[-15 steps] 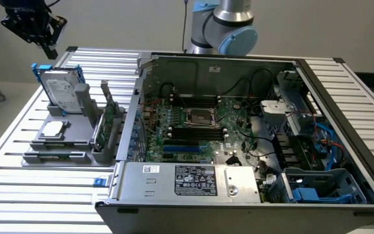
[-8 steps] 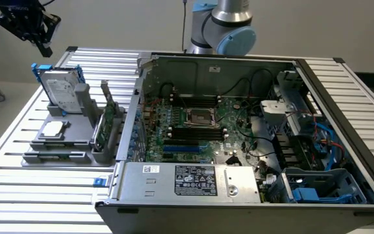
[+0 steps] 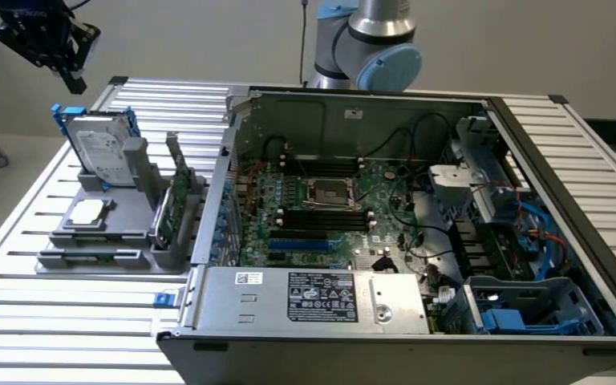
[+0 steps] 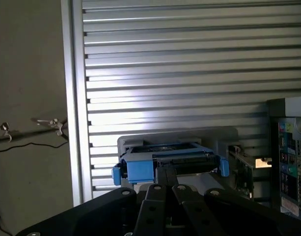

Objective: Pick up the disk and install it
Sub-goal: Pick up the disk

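no text legible, black label point(image 3: 322, 295) on the power supply point(image 3: 233, 309) too small to read, print on the disk point(image 3: 99, 151) likewise

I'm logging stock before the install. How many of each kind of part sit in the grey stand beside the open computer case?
Silver-grey metal hard drive with blue rails: 1
Small square silver chip: 1
Thin green circuit card: 1
Total: 3
The slot along the grey stand near edge: contents unclear, not counted.
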{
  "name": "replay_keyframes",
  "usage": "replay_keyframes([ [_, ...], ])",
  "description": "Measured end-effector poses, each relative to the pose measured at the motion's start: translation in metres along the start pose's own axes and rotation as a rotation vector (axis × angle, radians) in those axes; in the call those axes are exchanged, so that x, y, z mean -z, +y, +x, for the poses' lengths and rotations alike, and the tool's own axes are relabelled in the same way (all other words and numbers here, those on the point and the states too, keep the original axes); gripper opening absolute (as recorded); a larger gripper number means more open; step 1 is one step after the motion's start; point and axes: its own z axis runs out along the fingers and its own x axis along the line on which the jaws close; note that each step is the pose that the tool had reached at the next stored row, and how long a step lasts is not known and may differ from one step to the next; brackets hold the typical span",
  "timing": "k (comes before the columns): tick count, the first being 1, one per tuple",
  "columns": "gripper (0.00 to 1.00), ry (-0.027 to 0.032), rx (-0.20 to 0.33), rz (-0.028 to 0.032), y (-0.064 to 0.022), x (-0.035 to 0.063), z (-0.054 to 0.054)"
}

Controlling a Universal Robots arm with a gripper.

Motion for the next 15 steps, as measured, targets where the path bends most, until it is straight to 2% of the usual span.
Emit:
replay_keyframes([
  [8,0.11,0.0005,0.008,-0.0002,-0.0001,0.0000,0.0011],
  [15,0.11,0.0117,0.114,-0.0010,-0.0001,0.0000,0.0010],
])
